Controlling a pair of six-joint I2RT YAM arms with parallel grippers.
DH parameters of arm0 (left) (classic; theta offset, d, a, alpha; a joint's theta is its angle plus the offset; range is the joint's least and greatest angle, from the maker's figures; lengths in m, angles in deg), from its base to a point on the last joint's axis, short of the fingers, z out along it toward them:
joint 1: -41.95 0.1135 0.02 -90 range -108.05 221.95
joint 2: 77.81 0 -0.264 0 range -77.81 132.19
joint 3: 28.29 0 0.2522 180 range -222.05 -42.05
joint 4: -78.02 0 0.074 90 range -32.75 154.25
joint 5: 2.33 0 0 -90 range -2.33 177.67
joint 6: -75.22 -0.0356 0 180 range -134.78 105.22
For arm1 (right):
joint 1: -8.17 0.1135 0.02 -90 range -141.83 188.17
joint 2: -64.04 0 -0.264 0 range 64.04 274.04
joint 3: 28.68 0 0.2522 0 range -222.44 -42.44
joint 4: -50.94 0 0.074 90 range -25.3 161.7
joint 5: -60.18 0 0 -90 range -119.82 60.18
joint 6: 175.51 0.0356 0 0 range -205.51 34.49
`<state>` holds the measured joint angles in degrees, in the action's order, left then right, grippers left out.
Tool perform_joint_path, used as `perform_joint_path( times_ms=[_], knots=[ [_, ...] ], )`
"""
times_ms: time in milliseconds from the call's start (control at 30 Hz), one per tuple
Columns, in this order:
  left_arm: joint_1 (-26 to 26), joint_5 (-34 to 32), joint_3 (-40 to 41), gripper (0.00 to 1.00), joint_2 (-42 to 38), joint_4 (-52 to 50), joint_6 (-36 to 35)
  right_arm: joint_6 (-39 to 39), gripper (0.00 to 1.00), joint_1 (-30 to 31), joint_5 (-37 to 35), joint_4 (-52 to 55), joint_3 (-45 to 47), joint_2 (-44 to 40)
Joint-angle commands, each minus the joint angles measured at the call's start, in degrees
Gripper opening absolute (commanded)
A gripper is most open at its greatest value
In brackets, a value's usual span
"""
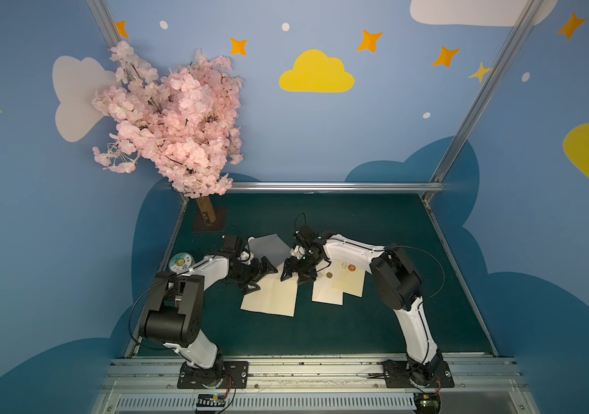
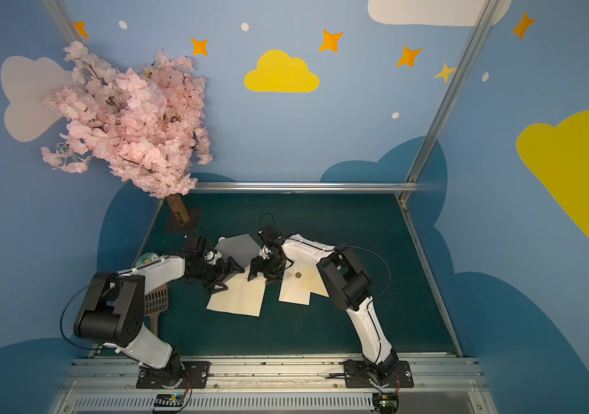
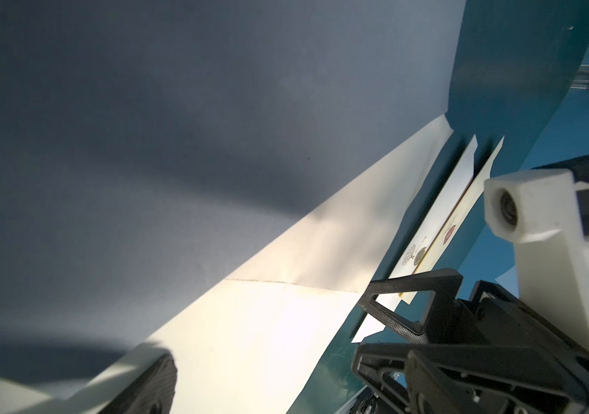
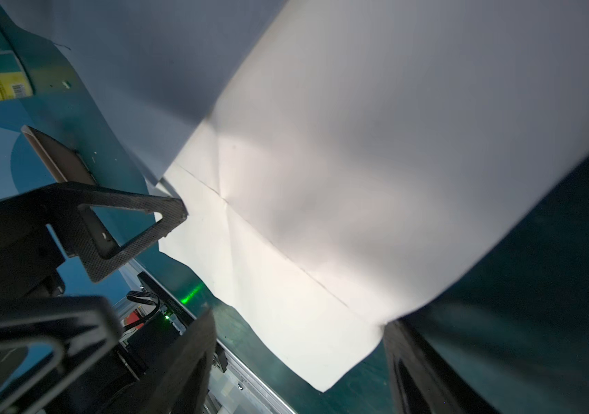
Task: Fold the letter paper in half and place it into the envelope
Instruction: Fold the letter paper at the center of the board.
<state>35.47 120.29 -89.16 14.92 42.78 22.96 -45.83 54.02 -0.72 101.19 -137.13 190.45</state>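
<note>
Blue walls painted with clouds and stars close in the booth. A pink blossom tree stands at the far left corner of the dark green table. Both arms are mounted on a metal rail along the near edge.

The paper lies flat mid-table, with a separate grey sheet behind it. The wrist views show a crease across its middle. I judge I am just before the fold itself, and it is not yet begun.

My left gripper sits at the sheet's left edge with its jaws spread wide, holding nothing. My right gripper is at the right edge, jaws also apart. The sheet's edge runs between them, not pinched as far as I can tell.

Next, I think, the sheet's right side must be gripped, lifted and folded over, then pressed along the crease. Thin paper may spring back or skew.

The envelope, with a red seal, lies just right of the paper and overlaps another cream piece. A round disc and a brown scoop sit near the table's left edge.
</note>
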Motion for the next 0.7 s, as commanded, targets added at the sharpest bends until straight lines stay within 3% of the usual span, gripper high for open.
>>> perform_joint_path(
  times_ms=[0, 300, 433, 667],
  knots=[
    [-0.15, -2.12, 1.0, 0.99, 2.79, -1.76, -0.66, -1.77, 0.72, -0.67, -2.31, -7.7, 2.84, 4.38],
    [-0.22, -1.77, 1.08, 0.98, 3.24, -0.92, 0.11, 1.67, 0.6, -0.89, 6.84, -23.96, 14.02, -0.01],
    [-0.2, -1.58, 1.13, 0.98, 3.5, -0.01, 0.8, 3.39, 0.6, -0.54, 10.9, -28.37, 18.13, -1.18],
    [-0.27, -1.51, 1.33, 0.98, 3.86, 1.47, 1.72, 5.46, 0.76, 1.49, 15.36, -33.54, 24.18, -3.32]
  ],
)
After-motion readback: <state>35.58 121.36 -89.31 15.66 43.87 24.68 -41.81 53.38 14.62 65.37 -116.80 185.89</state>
